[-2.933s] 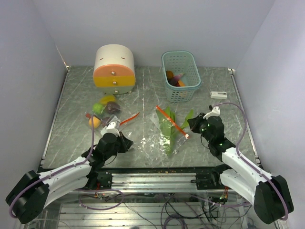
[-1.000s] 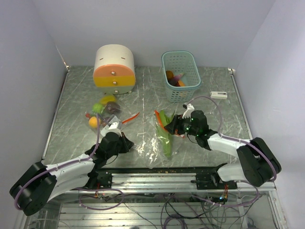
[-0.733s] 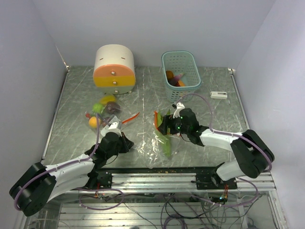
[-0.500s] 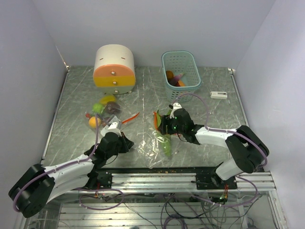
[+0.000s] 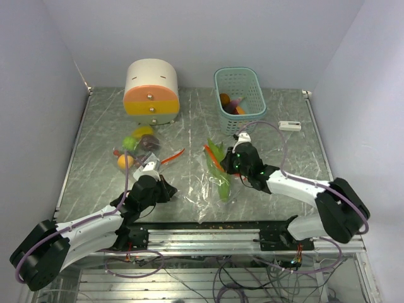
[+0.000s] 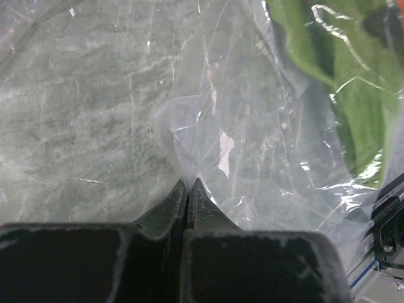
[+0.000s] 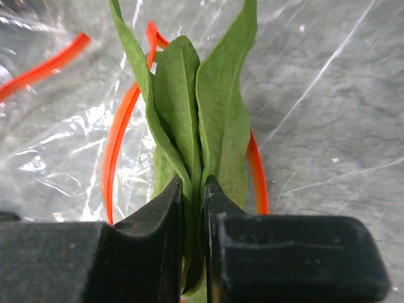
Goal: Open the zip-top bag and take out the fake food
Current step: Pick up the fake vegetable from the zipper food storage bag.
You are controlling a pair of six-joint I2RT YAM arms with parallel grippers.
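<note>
Zip-top bag (image 5: pixel 203 189) lies flat on the table (image 5: pixel 284 164), clear film crumpled, its orange zip track (image 7: pixel 117 145) spread into a loop, so the mouth reads as open. Left gripper (image 5: pixel 163 188) sits at the bag's left edge, jaws pressed together on a corner of the clear film; the wrist view shows the plastic puckered right at the tips (image 6: pixel 189 186). Judged role: anchoring the bag. Right gripper (image 5: pixel 229 165) is at the bag's far right end, at the mouth, jaws closed tight on the middle of the flat green leafy piece (image 7: pixel 189 113). The leaf runs through the zip loop, partly under film, partly showing above it in the top view (image 5: pixel 215 152); how much of it is free of the bag I cannot tell. Well to the left of the bag, beyond the left gripper, a cluster of fake food inside a second clear bag: yellow fruit (image 5: pixel 143 131), lime-green fruit (image 5: pixel 129 142), dark piece (image 5: pixel 149 142), orange fruit (image 5: pixel 125 161), with its red-orange zip track between cluster and first bag. Nothing else coloured visible inside the first bag's film. Judgement: opening done, the leaf likely the last piece in that bag. Left to do: draw the leaf clear of the mouth while the film is held down, then set it aside.
</note>
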